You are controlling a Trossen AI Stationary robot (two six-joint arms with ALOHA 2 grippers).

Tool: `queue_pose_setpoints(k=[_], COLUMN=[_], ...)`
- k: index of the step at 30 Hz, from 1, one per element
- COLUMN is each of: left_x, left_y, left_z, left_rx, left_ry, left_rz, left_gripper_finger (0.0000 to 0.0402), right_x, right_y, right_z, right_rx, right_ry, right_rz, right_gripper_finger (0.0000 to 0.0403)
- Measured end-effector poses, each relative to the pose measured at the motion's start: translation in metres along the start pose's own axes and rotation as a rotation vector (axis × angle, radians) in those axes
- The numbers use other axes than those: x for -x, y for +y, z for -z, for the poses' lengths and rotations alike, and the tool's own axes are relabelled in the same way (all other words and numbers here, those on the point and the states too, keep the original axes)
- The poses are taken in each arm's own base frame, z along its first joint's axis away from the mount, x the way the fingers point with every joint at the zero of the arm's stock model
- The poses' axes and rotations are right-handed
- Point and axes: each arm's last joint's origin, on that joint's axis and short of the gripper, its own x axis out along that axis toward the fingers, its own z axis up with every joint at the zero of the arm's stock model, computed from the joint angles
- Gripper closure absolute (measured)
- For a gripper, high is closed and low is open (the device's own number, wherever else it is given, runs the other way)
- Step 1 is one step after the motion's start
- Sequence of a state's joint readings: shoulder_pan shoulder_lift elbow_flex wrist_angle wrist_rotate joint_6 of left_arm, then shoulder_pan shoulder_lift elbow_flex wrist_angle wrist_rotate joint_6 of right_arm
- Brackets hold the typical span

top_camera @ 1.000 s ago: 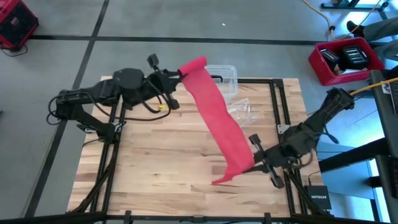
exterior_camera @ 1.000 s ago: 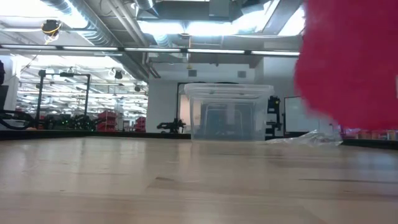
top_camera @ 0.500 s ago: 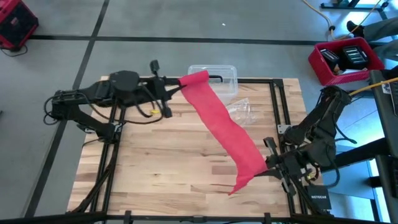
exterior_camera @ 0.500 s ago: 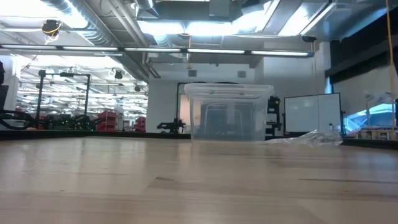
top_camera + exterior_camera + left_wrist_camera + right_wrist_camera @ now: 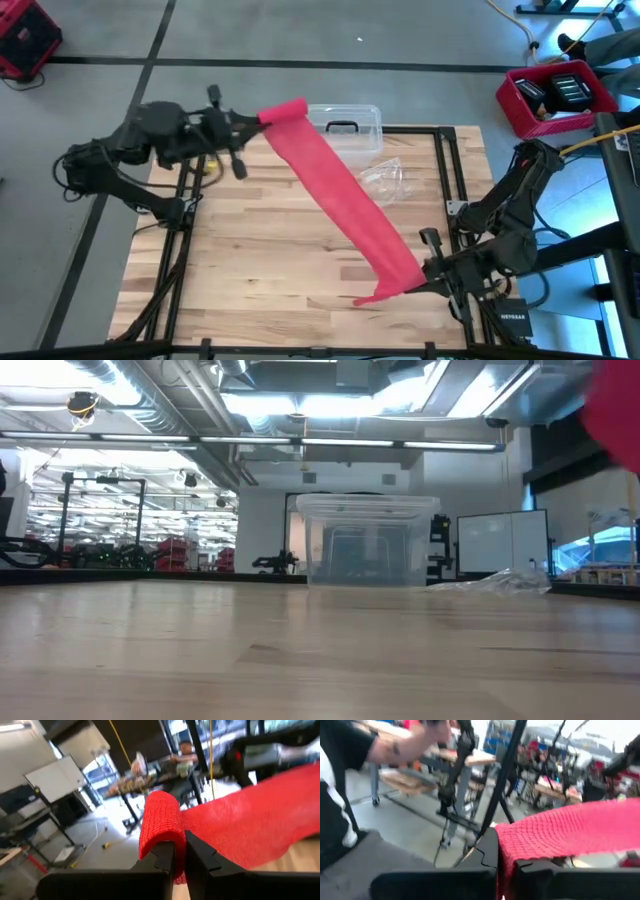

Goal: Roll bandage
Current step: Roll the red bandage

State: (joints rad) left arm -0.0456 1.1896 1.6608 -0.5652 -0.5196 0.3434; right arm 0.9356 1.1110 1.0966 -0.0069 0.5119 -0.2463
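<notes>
The bandage was bright red, with a fine woven mesh texture visible where it draped over the jaws of the right gripper. Both the right gripper and the left gripper were matt black, the red fabric pinched between each pair of jaws. The table showed pale wood in narrow butcher-block strips of light and honey tones. The box beyond the left jaws was clear, with a dark handle. The wrapper was clear and crinkled. A bin beyond the table was red, holding black items.
</notes>
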Motion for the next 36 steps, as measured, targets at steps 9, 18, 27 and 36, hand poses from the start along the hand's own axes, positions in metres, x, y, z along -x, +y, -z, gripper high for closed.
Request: queue_pose_setpoints(k=[9, 18, 27, 36], left_x=[-0.051, -0.08, -0.085, -0.069], left_y=[-0.036, -0.085, -0.138, -0.181], left_z=[0.019, 0.055, 0.072, 0.074], left_rx=[-0.17, -0.324, -0.399, -0.452], left_ry=[0.183, 0.424, 0.518, 0.517], left_rz=[-0.01, 0.221, 0.442, 0.58], left_gripper_finger=[0.0384, 0.0384, 0.0384, 0.0384], right_x=[0.003, 0.017, 0.047, 0.085], right_y=[-0.007, -0.03, -0.065, -0.098], right_z=[-0.024, -0.066, -0.116, -0.142], right_rx=[0.102, 0.2, 0.211, 0.203], right_ry=[-0.152, -0.187, -0.193, -0.089], right_rz=[0.03, 0.228, 0.472, 0.704], right_gripper_finger=[0.0401, 0.0401, 0.0401, 0.0401])
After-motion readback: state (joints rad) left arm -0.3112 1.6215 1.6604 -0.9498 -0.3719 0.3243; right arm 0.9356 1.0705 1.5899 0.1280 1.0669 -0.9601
